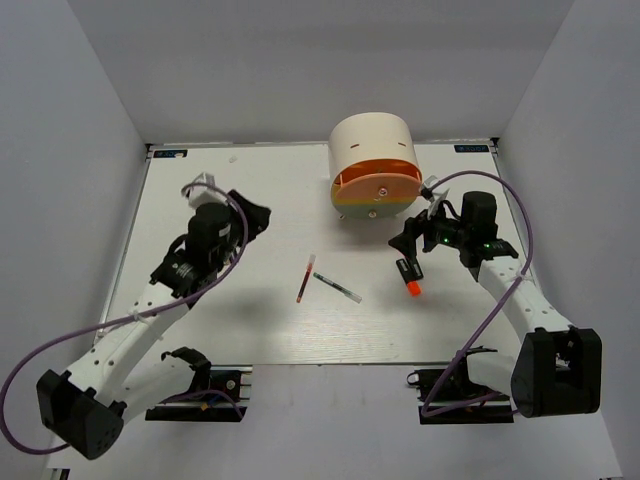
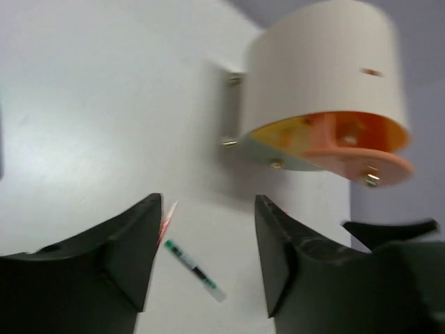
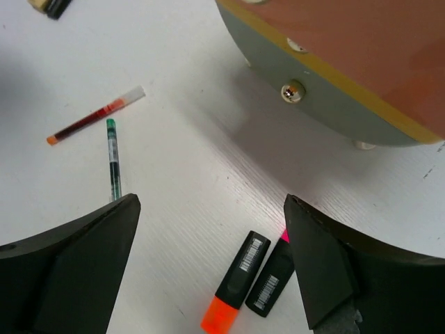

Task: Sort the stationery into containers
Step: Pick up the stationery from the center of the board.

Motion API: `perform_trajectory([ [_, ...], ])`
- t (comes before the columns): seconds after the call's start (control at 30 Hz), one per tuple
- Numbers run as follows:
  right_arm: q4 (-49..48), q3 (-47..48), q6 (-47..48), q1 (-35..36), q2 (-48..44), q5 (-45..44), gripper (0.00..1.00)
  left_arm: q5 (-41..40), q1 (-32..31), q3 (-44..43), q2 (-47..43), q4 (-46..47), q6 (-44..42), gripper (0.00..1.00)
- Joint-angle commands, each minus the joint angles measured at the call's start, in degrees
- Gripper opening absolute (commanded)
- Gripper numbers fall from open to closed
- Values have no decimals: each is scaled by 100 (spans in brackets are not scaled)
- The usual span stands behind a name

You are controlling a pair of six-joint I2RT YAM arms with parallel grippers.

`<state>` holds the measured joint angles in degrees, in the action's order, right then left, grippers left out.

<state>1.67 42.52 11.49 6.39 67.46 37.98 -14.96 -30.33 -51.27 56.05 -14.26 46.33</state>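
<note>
The cream organiser [image 1: 372,150] stands at the back, its orange drawer [image 1: 378,190] pulled out a little over the yellow and pale green ones. The red pen [image 1: 305,278] and clear pen [image 1: 337,287] lie mid-table. Two black highlighters [image 1: 409,275] lie side by side, right of the pens. My right gripper [image 1: 420,235] is open and empty just above them; in its wrist view [image 3: 210,202] the orange-capped one [image 3: 240,275] and the pink-capped one [image 3: 272,284] lie between its fingers. My left gripper [image 1: 252,218] is open and empty, left of the pens [image 2: 208,202]. I see no eraser.
The pale green drawer's knob [image 3: 292,90] is close ahead of my right gripper. The white table [image 1: 250,320] is walled by grey panels at the back and sides. A small dark and cream object [image 3: 50,5] shows at the top left of the right wrist view.
</note>
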Motion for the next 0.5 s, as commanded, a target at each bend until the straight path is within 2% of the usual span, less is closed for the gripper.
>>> perform_trajectory([
  [0.0, 482, 318, 1012, 37, -84, 245, 90, -1237, 167, 476, -366, -1780, 2211, 68],
  [0.03, 579, 344, 1083, 55, -49, 280, 90, -1298, 167, 608, -428, -2069, 2501, 68],
  [0.07, 597, 362, 1119, 64, -58, 307, 90, -1412, 237, 609, -428, -2228, 3035, 76],
  [0.13, 659, 353, 1198, 107, -58, 298, 90, -1553, 326, 548, -176, -2719, 3495, 87],
  [0.17, 668, 327, 1207, 108, -66, 246, 90, -1606, 430, 487, -26, -2809, 3628, 89],
  [0.27, 659, 266, 1268, 125, -128, 202, 90, -1449, 747, 162, 728, -2872, 3779, 89],
  [0.4, 572, 64, 1242, 125, -365, 132, 90, -1019, 1195, -619, 1757, -3433, 4086, 80],
  [0.47, 536, -85, 1207, 117, -496, 105, 89, -553, 1511, -796, 2435, -3513, 4148, 79],
])
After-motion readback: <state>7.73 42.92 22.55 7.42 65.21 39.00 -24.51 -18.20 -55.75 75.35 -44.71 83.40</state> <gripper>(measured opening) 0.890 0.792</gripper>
